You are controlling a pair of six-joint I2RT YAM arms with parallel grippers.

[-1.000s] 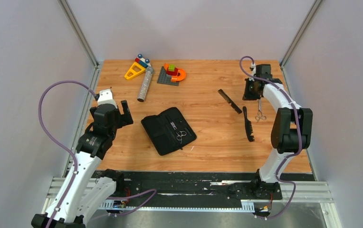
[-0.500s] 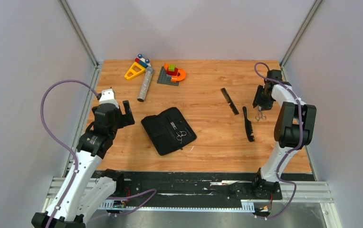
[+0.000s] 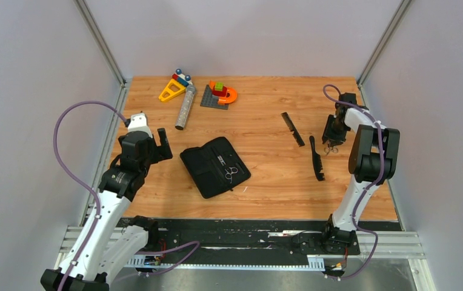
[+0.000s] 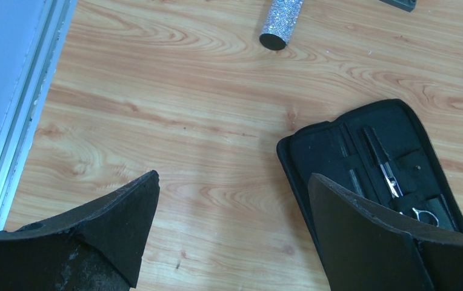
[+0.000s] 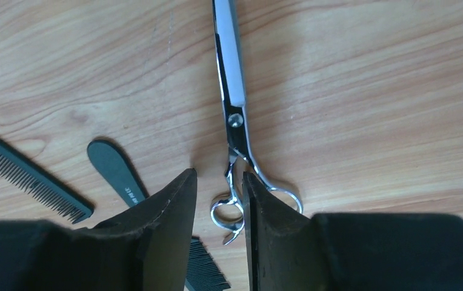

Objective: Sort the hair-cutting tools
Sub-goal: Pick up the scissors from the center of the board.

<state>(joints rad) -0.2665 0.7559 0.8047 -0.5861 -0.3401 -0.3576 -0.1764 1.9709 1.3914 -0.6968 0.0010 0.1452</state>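
Low in the right wrist view, the right gripper [image 5: 219, 177] stands narrowly parted, unclamped, astride one handle ring of the scissors [image 5: 235, 119].

The slim silver scissors with ringed handles [image 5: 236, 115] are running past the top edge, and the black fingers [image 5: 277, 242] of the right gripper [image 5: 218, 177] are hiding, it seems, part of one ring.

Scissors [image 5: 236, 115] just right of handled comb [image 5: 115, 171]
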